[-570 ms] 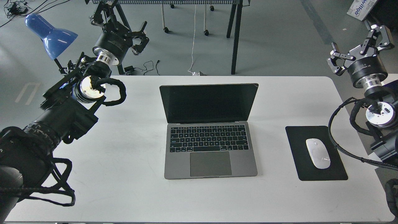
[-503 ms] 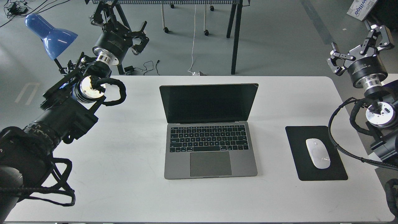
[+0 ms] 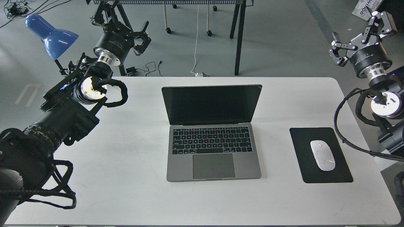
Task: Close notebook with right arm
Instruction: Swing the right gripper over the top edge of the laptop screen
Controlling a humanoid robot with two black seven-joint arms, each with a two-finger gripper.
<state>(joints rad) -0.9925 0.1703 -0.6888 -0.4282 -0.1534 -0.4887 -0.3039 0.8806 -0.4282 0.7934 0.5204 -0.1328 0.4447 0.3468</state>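
Observation:
The notebook [image 3: 213, 132] is a space-grey laptop standing open in the middle of the white table [image 3: 126, 189], its dark screen upright and facing me, keys and trackpad showing. My right arm [image 3: 375, 78] rises at the far right edge of the table. Its gripper [image 3: 359, 34] is open and empty, held high over the floor beyond the table's back right corner, well to the right of the notebook. My left gripper [image 3: 121, 22] is open and empty beyond the table's back left corner.
A black mouse pad [image 3: 320, 156] with a white mouse [image 3: 322, 155] lies right of the notebook. A blue desk lamp [image 3: 50, 34] stands at the back left. Black table legs [image 3: 240, 37] and cables are on the floor behind.

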